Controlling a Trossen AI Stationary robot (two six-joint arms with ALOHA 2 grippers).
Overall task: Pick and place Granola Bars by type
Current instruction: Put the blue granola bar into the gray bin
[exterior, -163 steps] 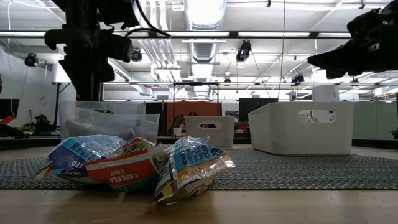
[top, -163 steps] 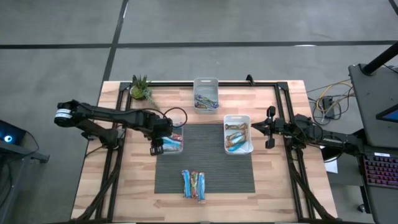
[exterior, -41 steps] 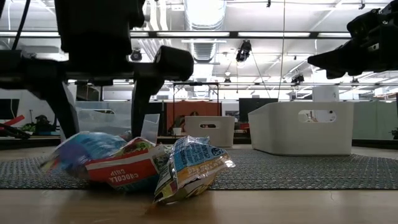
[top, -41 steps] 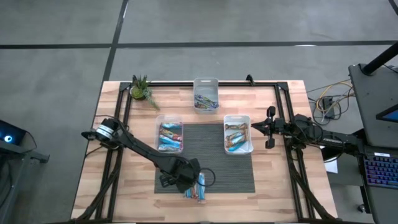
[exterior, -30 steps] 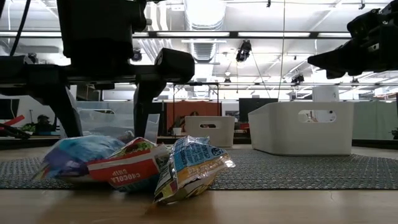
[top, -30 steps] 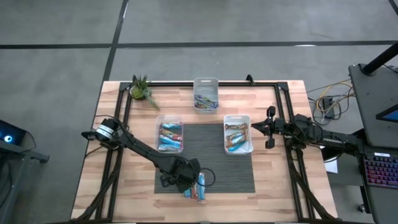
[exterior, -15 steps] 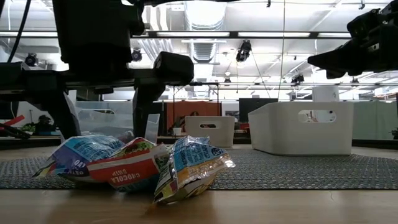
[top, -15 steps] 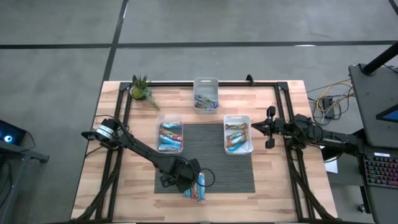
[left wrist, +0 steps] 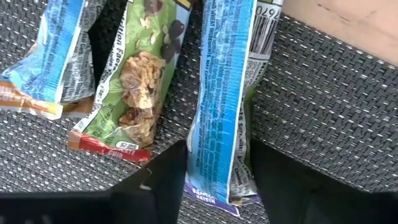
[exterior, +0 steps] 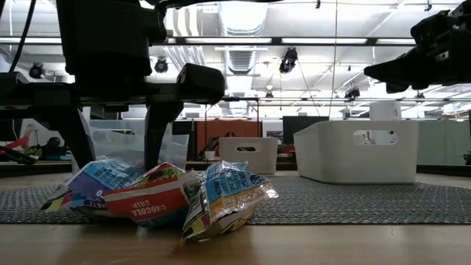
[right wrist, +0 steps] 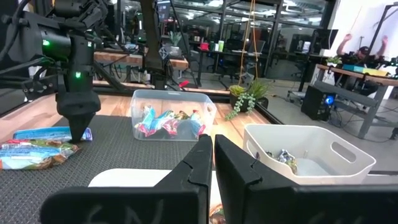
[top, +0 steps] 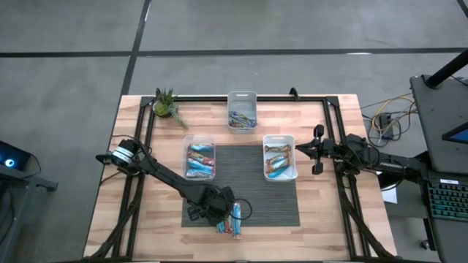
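Three loose granola bars in shiny wrappers lie side by side at the near edge of the dark ribbed mat (top: pixel 248 183). The blue-wrapped oblong bar (left wrist: pixel 221 99) lies flat on the mat, straddled by the left gripper (left wrist: pixel 214 177), one dark finger (left wrist: pixel 163 177) on each side of its lower end. The fingers stand apart, wider than the wrapper, and the wrist view shows mat weave between finger and wrapper on at least one side; no grip is evident. Beside it lies a green-wrapped bar printed with oats and chocolate chips (left wrist: pixel 140 81), and beyond that a blue-and-white-wrapped bar (left wrist: pixel 56 56), partly cut off by the frame edge.

In the low view the same pile (exterior: pixel 158 195) sits at the front of the mat with the left gripper's fingers coming down onto it from above.

Further bars are already sorted: mixed blue and red wrappers in the clear rectangular plastic bin (top: pixel 199 159) left of the mat, brownish and blue ones in the white rectangular bin (top: pixel 280 156) on its right, and a few in the white bin (top: pixel 242 111) at the far table edge.

The right gripper (top: pixel 316 150) hangs just beside the right-hand white bin, fingers pressed together, holding nothing. A small potted green plant (top: pixel 166 104) stands at the far left corner of the wooden table (top: pixel 157 219).
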